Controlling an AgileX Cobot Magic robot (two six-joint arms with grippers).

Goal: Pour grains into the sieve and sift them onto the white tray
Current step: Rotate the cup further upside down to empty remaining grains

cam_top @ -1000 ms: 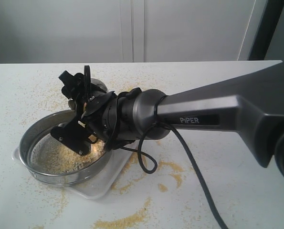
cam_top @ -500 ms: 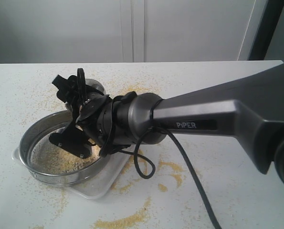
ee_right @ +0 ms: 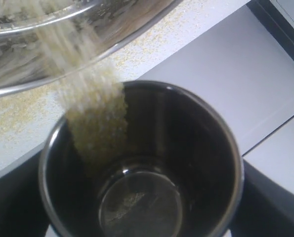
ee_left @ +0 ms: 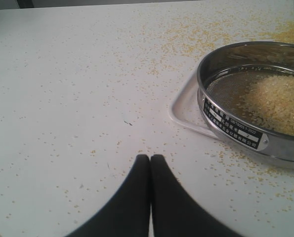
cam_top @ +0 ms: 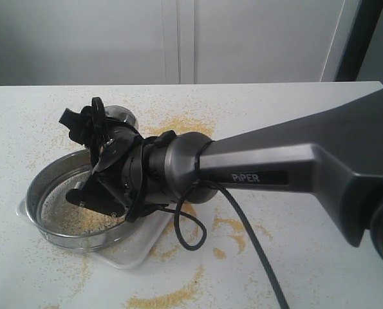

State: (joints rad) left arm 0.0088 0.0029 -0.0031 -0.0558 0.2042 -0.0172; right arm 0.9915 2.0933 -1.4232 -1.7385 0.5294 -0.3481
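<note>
Though blurry, grains (ee_right: 95, 116) from tipped steel cup (ee_right: 186, 148) into sieve (ee_left: 235, 129), prob.

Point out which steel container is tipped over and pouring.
The small steel cup: it is tilted, with grains streaming from its mouth. The wide sieve sits on the white tray, grains heaped on its mesh.

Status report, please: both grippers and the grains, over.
Left gripper shut, idle. Right gripper shut on cup, pouring grains into sieve on tray. Nothing in the way.
</note>
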